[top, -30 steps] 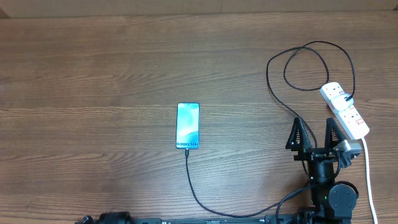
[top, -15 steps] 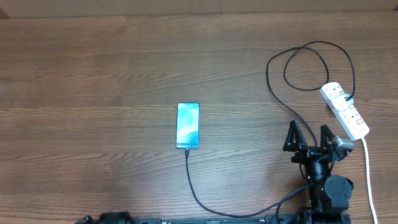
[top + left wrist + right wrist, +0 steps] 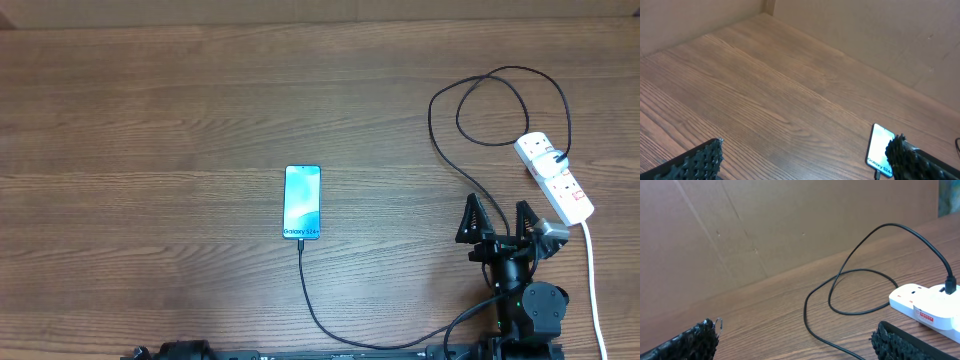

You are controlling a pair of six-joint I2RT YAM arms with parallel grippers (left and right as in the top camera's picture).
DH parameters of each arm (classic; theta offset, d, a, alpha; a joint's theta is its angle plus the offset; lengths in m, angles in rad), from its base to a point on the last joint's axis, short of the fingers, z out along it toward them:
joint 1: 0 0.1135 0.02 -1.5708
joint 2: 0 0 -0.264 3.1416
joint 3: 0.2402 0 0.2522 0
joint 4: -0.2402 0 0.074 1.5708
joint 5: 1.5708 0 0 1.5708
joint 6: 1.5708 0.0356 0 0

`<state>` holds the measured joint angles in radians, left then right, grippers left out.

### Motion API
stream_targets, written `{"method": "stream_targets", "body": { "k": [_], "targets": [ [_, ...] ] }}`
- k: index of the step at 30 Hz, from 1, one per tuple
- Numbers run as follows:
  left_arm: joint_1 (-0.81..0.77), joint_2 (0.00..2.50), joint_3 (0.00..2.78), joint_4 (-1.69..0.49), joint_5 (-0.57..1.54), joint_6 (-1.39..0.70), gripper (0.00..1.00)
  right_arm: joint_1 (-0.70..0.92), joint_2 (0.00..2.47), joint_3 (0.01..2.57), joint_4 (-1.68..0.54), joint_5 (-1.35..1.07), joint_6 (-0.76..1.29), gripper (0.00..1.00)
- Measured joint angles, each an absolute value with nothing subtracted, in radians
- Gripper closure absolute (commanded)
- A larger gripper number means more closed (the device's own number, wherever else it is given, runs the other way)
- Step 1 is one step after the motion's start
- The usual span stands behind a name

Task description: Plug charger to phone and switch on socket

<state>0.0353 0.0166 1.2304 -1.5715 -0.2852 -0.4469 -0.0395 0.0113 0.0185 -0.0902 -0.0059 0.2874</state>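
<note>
The phone (image 3: pixel 302 202) lies flat at the table's middle, screen up, with the charger cable's (image 3: pixel 310 300) tip in its near end. The cable loops at the back right (image 3: pixel 497 105), and its black plug (image 3: pixel 557 159) sits in the white socket strip (image 3: pixel 555 177). My right gripper (image 3: pixel 496 215) is open and empty, just left of the strip's near end. In the right wrist view the strip (image 3: pixel 925 307) and cable (image 3: pixel 840 280) lie ahead of the open fingers (image 3: pixel 797 335). My left gripper (image 3: pixel 805 155) is open; the phone (image 3: pixel 880 150) shows by its right finger.
The strip's thick white cord (image 3: pixel 592 280) runs down the table's right side. Brown cardboard walls (image 3: pixel 765 225) stand behind the table. The right arm's base (image 3: pixel 525 310) sits at the front edge.
My right gripper moved down a little, then stayed still. Phone, cable and strip have not moved.
</note>
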Motion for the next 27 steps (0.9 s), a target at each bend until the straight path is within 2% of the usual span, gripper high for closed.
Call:
{"method": "stream_targets", "body": {
  "k": [13, 17, 20, 27],
  "targets": [
    [0.036, 0.017, 1.227, -1.518, -0.298, -0.451, 0.00, -0.039, 0.011, 0.019, -0.089, -0.006, 0.287, 0.00],
    [0.036, 0.009, 1.112, -1.298, -0.280, -0.448, 0.00, -0.039, 0.011, 0.019, -0.091, -0.006, 0.287, 0.00],
    [0.036, 0.009, 0.904, -1.147, -0.270, -0.424, 0.00, -0.039, 0.011, 0.019, -0.090, -0.002, 0.287, 0.00],
    [0.036, 0.012, 0.465, -0.569, -0.136, -0.302, 0.00, -0.039, 0.011, 0.019, -0.090, 0.001, 0.287, 0.00]
  ]
}}
